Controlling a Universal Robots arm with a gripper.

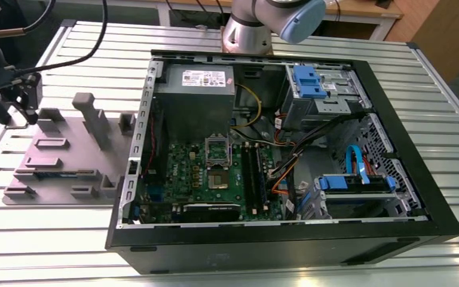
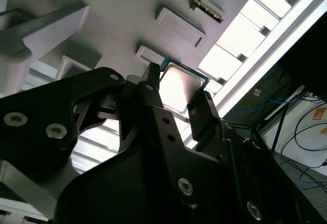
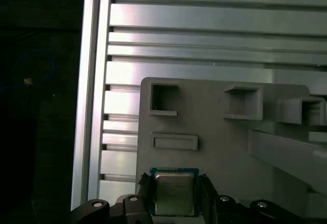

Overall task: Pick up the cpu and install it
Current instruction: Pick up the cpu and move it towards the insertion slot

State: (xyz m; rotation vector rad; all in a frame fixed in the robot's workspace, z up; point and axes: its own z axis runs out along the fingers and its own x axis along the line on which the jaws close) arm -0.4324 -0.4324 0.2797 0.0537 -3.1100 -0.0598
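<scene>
The cpu (image 3: 174, 191) is a small square chip with a pale metal top and a thin green rim. It sits between my two black fingers (image 3: 145, 193) well above the grey fixture plate (image 3: 230, 147), near its corner. In the second wrist view the cpu (image 2: 180, 85) is flanked closely by both fingers (image 2: 153, 88), which touch its edges. My gripper (image 1: 20, 118) hangs over the back corner of the plate (image 1: 54, 161) at the exterior view's left, shut on the cpu. The bare socket (image 1: 216, 179) lies on the green board (image 1: 186, 167), with its metal frame (image 1: 216, 146) raised.
The open computer case (image 1: 277, 233) lies in the middle of the slatted metal table (image 1: 46, 239). Inside are a grey box with a white label (image 1: 201, 76), blue drive brackets (image 1: 308, 82) and cables (image 1: 293, 158). Upright blocks (image 1: 94, 116) rise from the fixture plate. The arm's base (image 1: 250, 33) stands behind.
</scene>
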